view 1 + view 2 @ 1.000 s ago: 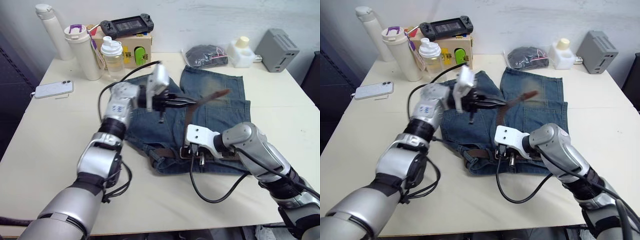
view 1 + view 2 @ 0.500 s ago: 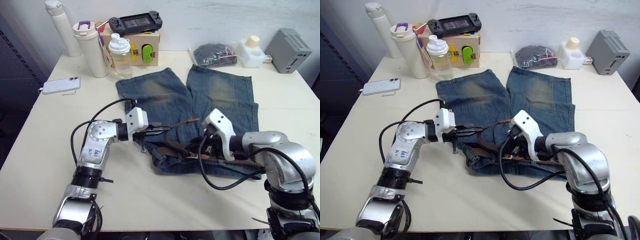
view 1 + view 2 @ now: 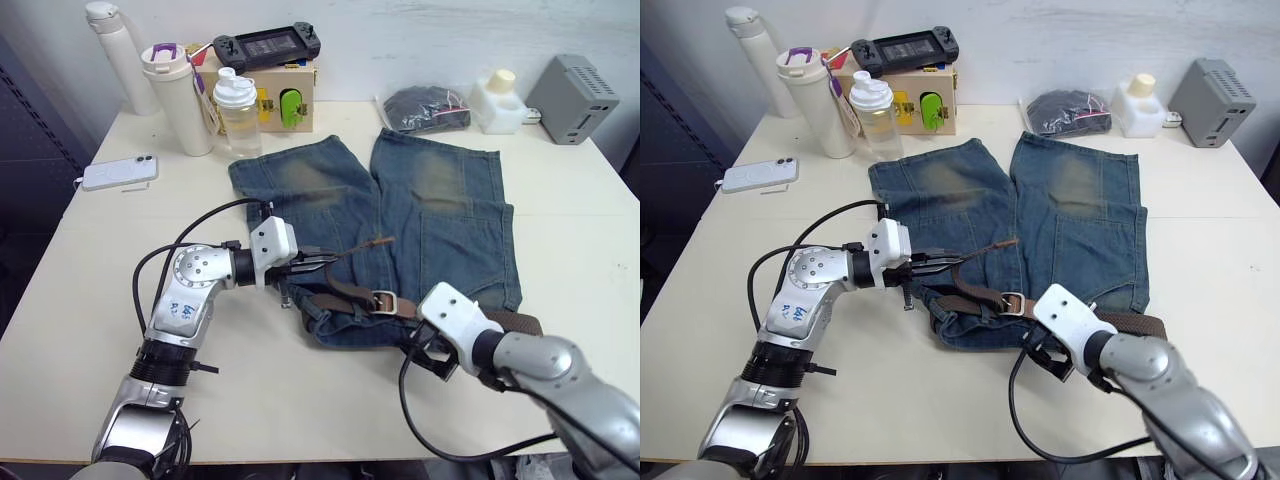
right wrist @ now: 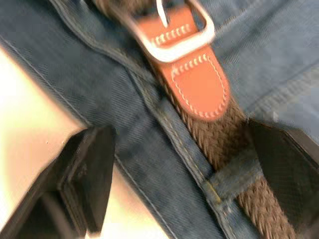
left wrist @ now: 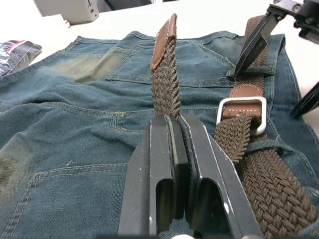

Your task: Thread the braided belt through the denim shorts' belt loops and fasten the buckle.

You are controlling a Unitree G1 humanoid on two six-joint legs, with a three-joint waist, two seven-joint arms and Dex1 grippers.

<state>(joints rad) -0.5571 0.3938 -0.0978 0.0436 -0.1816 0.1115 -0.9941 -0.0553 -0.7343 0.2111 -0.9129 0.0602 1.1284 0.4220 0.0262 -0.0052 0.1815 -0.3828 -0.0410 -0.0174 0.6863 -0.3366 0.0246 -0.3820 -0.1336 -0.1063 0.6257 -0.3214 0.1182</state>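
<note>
Lying flat mid-bench, the denim shorts carry the braided belt at six o'clock. Left wrist view: left end effector pinches the belt's free end. Right wrist view: right end effector spreads wide around the braided strap.

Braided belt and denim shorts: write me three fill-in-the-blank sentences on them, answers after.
1. The left gripper has its jaws shut on the dark olive-brown braided belt near its ____ leather tip.
2. The silver rectangular metal buckle lies on the faded blue ____ shorts.
3. The right gripper has its jaws ____.

Answers: tan; denim; open
</note>
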